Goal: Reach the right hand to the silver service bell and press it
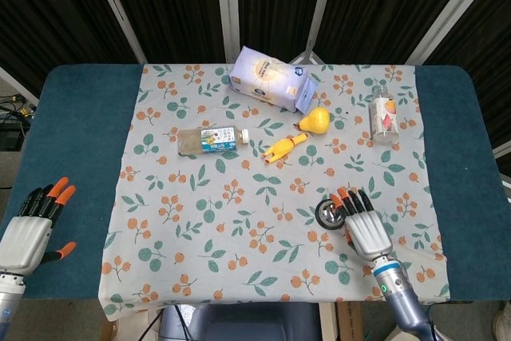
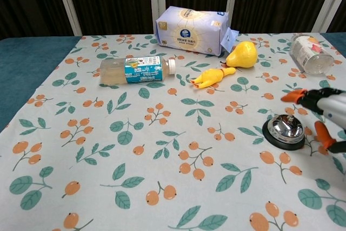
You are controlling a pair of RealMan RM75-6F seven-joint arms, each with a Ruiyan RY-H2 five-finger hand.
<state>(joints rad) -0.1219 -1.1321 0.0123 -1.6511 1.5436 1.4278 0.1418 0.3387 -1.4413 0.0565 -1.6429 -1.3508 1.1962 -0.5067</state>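
The silver service bell (image 2: 285,129) with its black base sits on the floral cloth at the front right; in the head view the bell (image 1: 327,213) peeks out left of my right hand. My right hand (image 2: 324,117) hovers just right of and slightly above the bell, fingers spread with orange tips, holding nothing; in the head view the right hand (image 1: 364,225) lies flat beside the bell. My left hand (image 1: 28,225) rests open over the blue table at the far left, away from all objects.
On the cloth lie a clear bottle (image 2: 135,70), a tissue pack (image 2: 192,29), a yellow pear (image 2: 242,55), a rubber chicken (image 2: 212,77) and a jar (image 2: 307,52). Blue table edge (image 1: 72,141) flanks the cloth.
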